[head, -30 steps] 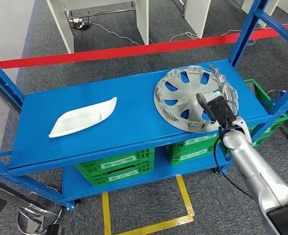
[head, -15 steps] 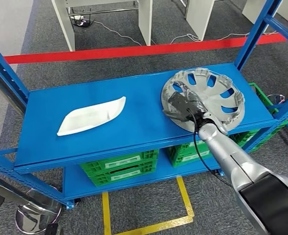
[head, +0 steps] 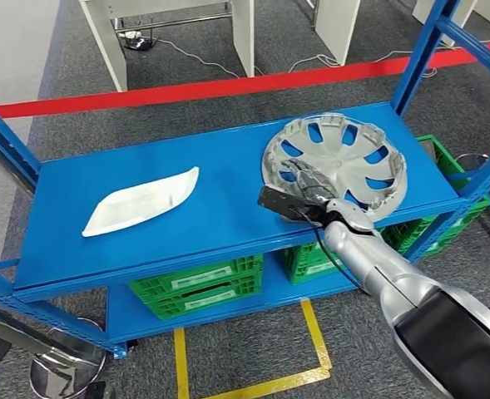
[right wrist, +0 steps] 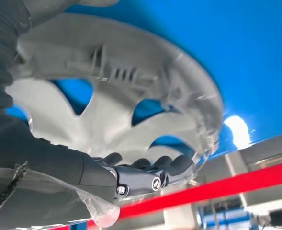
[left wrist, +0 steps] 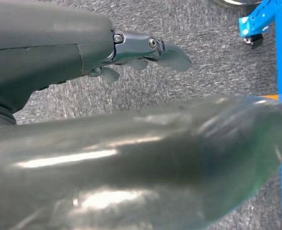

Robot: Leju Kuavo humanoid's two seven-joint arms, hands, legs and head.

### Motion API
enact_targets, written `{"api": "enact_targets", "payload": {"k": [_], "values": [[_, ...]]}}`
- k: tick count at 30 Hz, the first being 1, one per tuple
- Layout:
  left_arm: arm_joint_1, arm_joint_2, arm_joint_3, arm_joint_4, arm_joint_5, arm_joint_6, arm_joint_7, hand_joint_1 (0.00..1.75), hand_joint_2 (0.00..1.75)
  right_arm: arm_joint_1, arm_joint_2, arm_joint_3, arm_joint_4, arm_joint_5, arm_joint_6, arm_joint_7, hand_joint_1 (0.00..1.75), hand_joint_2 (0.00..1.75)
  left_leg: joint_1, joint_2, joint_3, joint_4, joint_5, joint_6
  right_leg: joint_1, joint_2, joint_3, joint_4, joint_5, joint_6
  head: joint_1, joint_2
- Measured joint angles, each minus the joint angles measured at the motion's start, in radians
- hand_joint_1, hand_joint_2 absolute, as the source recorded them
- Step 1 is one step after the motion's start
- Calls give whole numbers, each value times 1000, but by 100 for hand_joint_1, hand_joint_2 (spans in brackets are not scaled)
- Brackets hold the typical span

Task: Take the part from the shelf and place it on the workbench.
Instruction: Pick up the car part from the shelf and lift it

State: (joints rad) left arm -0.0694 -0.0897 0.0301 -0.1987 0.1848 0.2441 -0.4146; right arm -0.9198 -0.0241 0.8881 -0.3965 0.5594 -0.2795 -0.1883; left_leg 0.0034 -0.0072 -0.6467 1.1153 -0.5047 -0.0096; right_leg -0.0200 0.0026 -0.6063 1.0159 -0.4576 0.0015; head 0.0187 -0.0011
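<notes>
Right robot hand (head: 292, 198) is at near-left rim of hubcap (head: 343, 158) on blue shelf (head: 217, 208); left robot hand (left wrist: 139, 50) holds nothing, fingers apart.

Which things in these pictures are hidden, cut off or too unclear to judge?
- Head view: the right robot hand lies at the near rim of the wheel cover; its own arm hides whether the fingers grip.
- Right wrist view: the fingertips sit at the cover's rim; a firm hold cannot be confirmed.
- Left wrist view: the left robot hand is partly cut off by its grey cover.
- Head view: labels on the green crates are too small to read.
</notes>
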Motion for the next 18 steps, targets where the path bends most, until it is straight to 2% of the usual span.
{"api": "enact_targets", "payload": {"k": [2, 3, 4, 5, 7, 8, 9, 10, 13, 14, 15, 17, 18], "values": [[0, -1, 0, 0, 5, 0, -1, 0, 0, -2, 6, 26, 9, 25, -13, 41, 0, 175, 3, 1, -61, 133, -59, -8, 1, 1, 0, 0, -1, -4, -4, 0], [1, -1, 0, 0, 6, 0, -1, 0, 0, -2, 7, 35, 13, 30, -15, 53, 0, 175, 3, 1, -85, 181, -72, -9, 1, 0, 1, 0, -1, -5, -3, 0], [3, -2, 0, 0, 7, 1, -1, 0, 0, -1, 8, 43, 18, 32, -15, 62, 0, 175, 3, 1, -95, 197, -66, -9, 1, 0, 1, 0, -2, -5, -4, 0], [5, -2, 0, 0, 8, 1, -2, 0, 0, -1, 9, 49, 21, 33, -16, 66, 0, 175, 3, 1, -84, 170, -40, -6, 2, 1, 2, 1, -2, -4, -4, 0], [6, -2, 0, 0, 10, 1, -2, 0, 0, -2, 11, 58, 26, 35, -17, 69, 0, 175, 1, 1, -23, 37, 35, 5, 3, 2, 6, 0, -4, -2, -4, 0], [6, -1, 0, 0, 10, 1, -2, 0, 0, -3, 12, 62, 28, 35, -18, 70, 0, 175, -1, 1, 6, -25, 58, 12, 4, 3, 6, 1, -5, 1, -3, 0], [5, -1, 0, 0, 10, 2, -2, 0, 0, -4, 13, 65, 30, 36, -19, 71, 0, 175, -3, 1, 25, -67, 68, 17, 5, 3, 5, 0, -5, 5, -4, 0], [5, 0, 0, 0, 10, 2, -3, 0, 0, -4, 14, 67, 32, 36, -20, 71, 0, 175, -6, 1, 32, -84, 66, 21, 6, 3, 3, 0, -5, 10, -3, 0], [6, -2, 0, 0, 11, 3, -4, 0, 0, -5, 15, 74, 36, 37, -21, 71, 0, 175, -2, 2, 38, -101, 67, 31, 5, 3, -4, 1, -10, 27, -2, 0], [7, -3, 0, 0, 11, 3, -4, 0, 0, -6, 15, 75, 38, 37, -21, 71, 0, 175, 0, 3, 41, -107, 70, 36, 6, 3, -13, 20, -24, 31, -1, 0], [6, -4, 0, 0, 11, 4, -4, 0, 0, -8, 15, 77, 39, 37, -21, 72, 0, 175, 2, 4, 44, -112, 73, 40, 6, 2, -34, 62, -48, 34, 1, 0], [6, -4, 1, 0, 12, 4, -5, 0, 0, -8, 15, 81, 44, 37, -20, 77, 0, 175, 1, 4, 44, -112, 72, 43, 6, 2, -96, 192, -107, 39, 3, 0], [6, -5, 1, 0, 13, 4, -4, 0, 0, -6, 15, 83, 46, 38, -19, 85, 0, 175, 1, 5, 45, -112, 71, 44, 6, 2, -124, 249, -125, 41, 3, 0]]}}
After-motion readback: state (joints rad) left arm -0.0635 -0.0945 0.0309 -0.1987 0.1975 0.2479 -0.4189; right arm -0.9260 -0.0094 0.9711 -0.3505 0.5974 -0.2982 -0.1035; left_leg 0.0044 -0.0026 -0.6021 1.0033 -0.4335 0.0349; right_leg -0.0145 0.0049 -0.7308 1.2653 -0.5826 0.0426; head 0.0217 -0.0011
